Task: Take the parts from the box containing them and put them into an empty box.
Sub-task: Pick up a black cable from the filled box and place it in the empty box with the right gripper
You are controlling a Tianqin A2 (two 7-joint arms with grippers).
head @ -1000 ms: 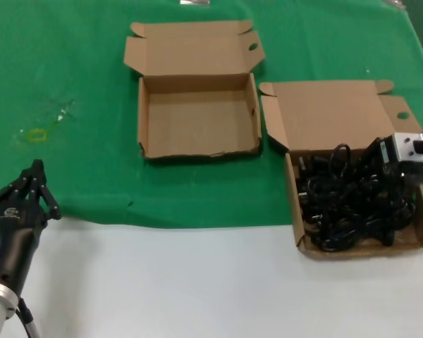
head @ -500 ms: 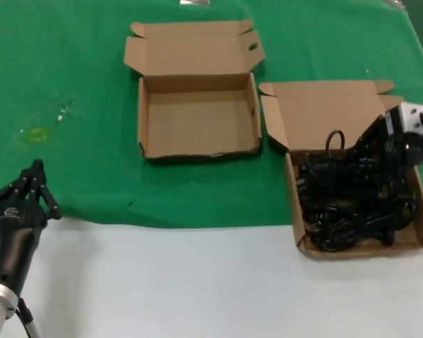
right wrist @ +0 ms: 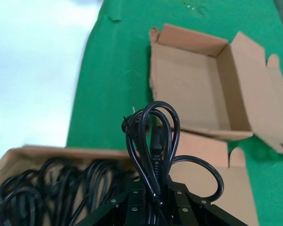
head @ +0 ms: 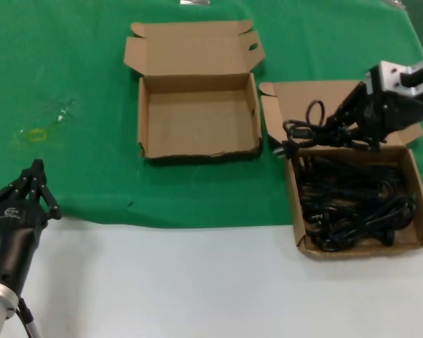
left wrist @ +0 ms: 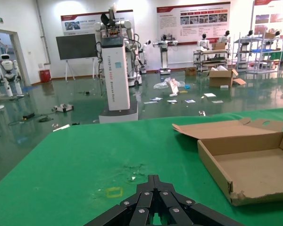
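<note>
Rising out of the pile since a second ago, one looped cord [head: 307, 127] is now hanging clear at right of frame, over the full box's [head: 419, 204] raised lid, pinched in the right gripper [head: 338, 127]. Light and floppy, it is likely best held at the bundled middle, lest loops snag. Beyond it, upper centre, the empty box [head: 197, 116] is waiting. Lower left, the left gripper [head: 35, 184] is idling, fingers together. The right wrist view is showing the cord's plugs [right wrist: 153, 139] bunched inside the loop.

Your head camera is looking steeply down at both boxes. Your wrist cameras are sitting closer, all sharing the empty brown cardboard box [head: 199, 113] [left wrist: 247, 162] [right wrist: 198, 87].
</note>
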